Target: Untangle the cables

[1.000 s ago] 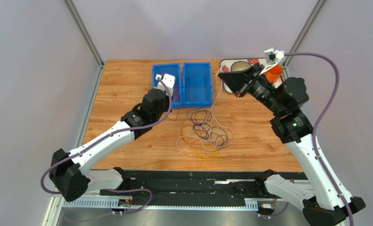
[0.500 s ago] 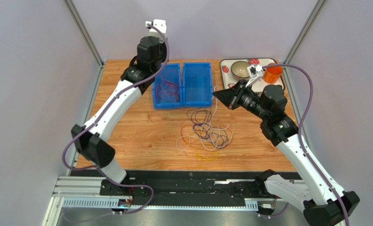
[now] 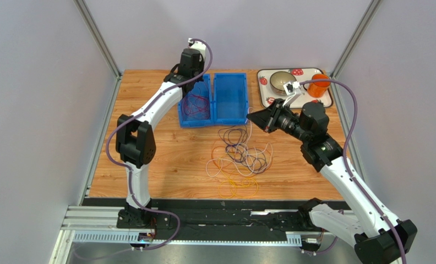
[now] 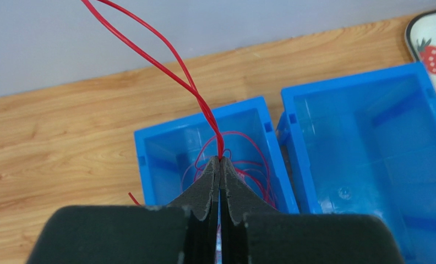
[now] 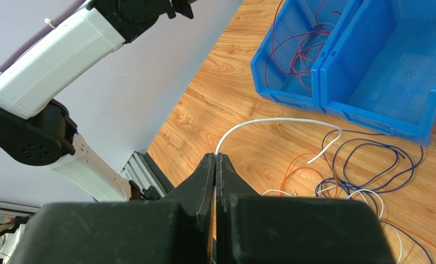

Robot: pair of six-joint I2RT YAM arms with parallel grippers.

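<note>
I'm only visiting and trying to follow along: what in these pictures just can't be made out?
Left wrist view: the red cable pinched in the left hand runs off the top edge.
Top view: which strand crosses which in the cable tangle is too small to tell.
Right wrist view: the right hand, shut on the white cable, blocks part of that tangle.

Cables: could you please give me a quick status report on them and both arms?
Left fingers shut on red cable, above blue bin. Right fingers shut on white cable. Other cables tangled on table. Nothing seen blocking.
</note>
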